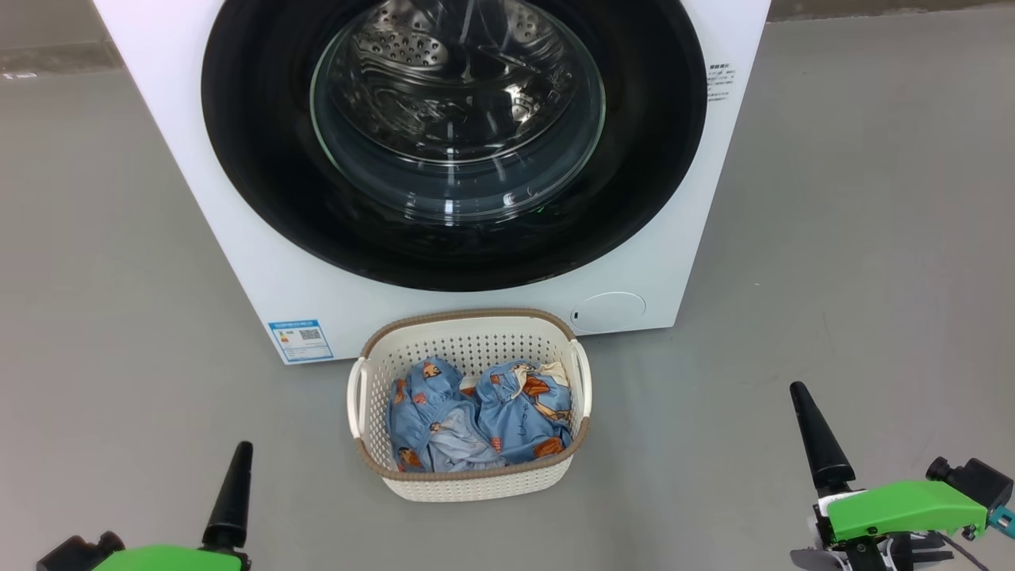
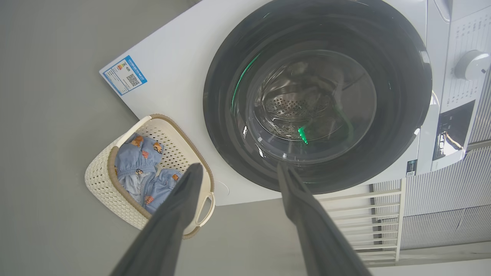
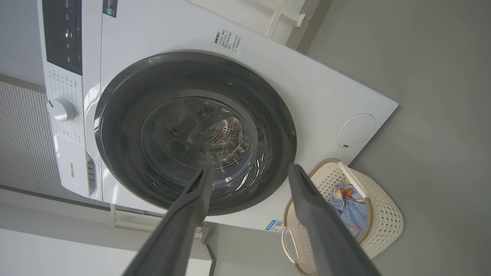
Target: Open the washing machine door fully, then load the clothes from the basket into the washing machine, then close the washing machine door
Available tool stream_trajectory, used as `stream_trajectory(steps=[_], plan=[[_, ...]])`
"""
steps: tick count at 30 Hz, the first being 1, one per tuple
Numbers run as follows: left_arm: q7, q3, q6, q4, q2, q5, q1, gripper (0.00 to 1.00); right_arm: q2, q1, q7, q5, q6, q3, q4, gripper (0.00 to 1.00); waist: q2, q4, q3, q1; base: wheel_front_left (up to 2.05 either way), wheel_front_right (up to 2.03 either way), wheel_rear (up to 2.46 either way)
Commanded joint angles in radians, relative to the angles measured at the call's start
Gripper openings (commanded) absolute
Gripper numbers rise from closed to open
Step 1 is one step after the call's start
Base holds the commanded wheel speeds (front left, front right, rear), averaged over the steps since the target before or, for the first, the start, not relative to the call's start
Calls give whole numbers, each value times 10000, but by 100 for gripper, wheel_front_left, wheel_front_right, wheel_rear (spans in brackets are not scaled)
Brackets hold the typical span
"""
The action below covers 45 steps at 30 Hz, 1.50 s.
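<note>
**Nothing started yet: door shut, clothes waiting in the basket**

I am looking down at the big white boxy front-loading washing machine point(image 1: 238, 262). Its large round glossy black door point(image 1: 262, 182) is sitting flush against the front, so I am judging it shut. Through the bulging clear glass window point(image 1: 456, 119) the perforated steel drum point(image 1: 412, 40) is showing no laundry that I can make out. The two light-blue printed clothes point(image 1: 476, 420) are lying bunched in the small cream perforated plastic basket point(image 1: 468, 315). It is standing on the grey floor point(image 1: 833, 238) just in front of the machine, below the door. So all three steps are waiting: opening, loading, closing.

The left gripper point(image 2: 239, 170) is hanging low with its fingers spread wide and nothing between them, and the right gripper point(image 3: 251, 170) is doing the same. Both are sitting well apart from the door and the basket.

A blue sticker point(image 1: 300, 339) and a round white filter cap point(image 1: 609, 312) are sitting low on the front, either side of the basket. A white dial knob point(image 2: 472, 64) is showing on the control panel. I am not finding a door handle or the hinge side in these views. The basket is worrying me most. It is standing close under the door's lower edge, and I am guessing the swing may brush its rim.
</note>
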State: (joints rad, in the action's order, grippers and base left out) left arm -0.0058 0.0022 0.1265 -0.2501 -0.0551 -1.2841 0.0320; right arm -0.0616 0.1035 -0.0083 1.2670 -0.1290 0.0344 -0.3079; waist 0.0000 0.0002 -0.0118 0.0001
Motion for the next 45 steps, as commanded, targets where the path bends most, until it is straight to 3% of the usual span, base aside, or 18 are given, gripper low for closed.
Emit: stream_trajectory(steps=[1,45], plan=[[-115,93,22,335,-244,275,498,100,-112,467,-108,-338,-7,-149,303,100,0,0,-1,-1,0,0,0],[-1383,-53,33,794,-733,6735,456,100,-113,821,-1366,-6914,-13,-364,183,100,0,23,56,-1,0,0,0]])
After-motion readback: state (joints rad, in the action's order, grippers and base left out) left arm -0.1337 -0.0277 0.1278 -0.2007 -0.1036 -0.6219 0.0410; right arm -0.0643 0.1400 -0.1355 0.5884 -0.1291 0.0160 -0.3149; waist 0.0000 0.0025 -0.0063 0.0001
